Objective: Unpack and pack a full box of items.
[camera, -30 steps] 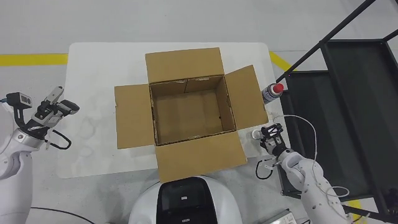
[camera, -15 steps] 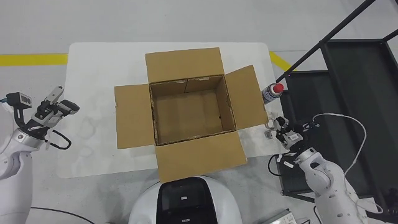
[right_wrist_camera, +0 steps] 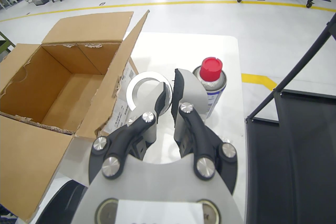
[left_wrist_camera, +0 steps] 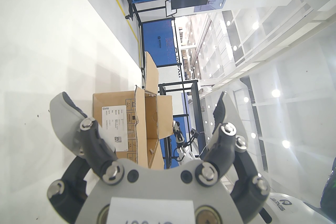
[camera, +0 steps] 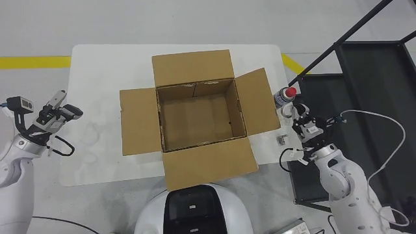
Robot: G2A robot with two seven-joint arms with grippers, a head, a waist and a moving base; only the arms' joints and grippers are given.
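Observation:
An open cardboard box point(camera: 198, 120) stands mid-table with its four flaps spread and nothing visible inside; it also appears as the box point(right_wrist_camera: 52, 83) and the box point(left_wrist_camera: 131, 117). A red-capped spray can point(camera: 285, 95) stands upright by the table's right edge, seen too as the can point(right_wrist_camera: 211, 83). My right gripper point(camera: 296, 112) hangs just in front of that can, between it and the box's right flap. In the right wrist view this gripper point(right_wrist_camera: 170, 86) is shut on the rim of a silver tape roll point(right_wrist_camera: 139, 89). My left gripper point(camera: 65, 112) stays open and empty off the table's left edge, seen also as the gripper point(left_wrist_camera: 141, 104).
A small grey item point(camera: 283, 140) lies on the white table point(camera: 97, 71) near its right front corner. A dark metal rack point(camera: 364, 123) stands close beside the table's right edge. Bare tabletop lies left of the box.
My right arm rose almost straight up near the spray can, carrying the silver roll. The left arm and the box stayed put.

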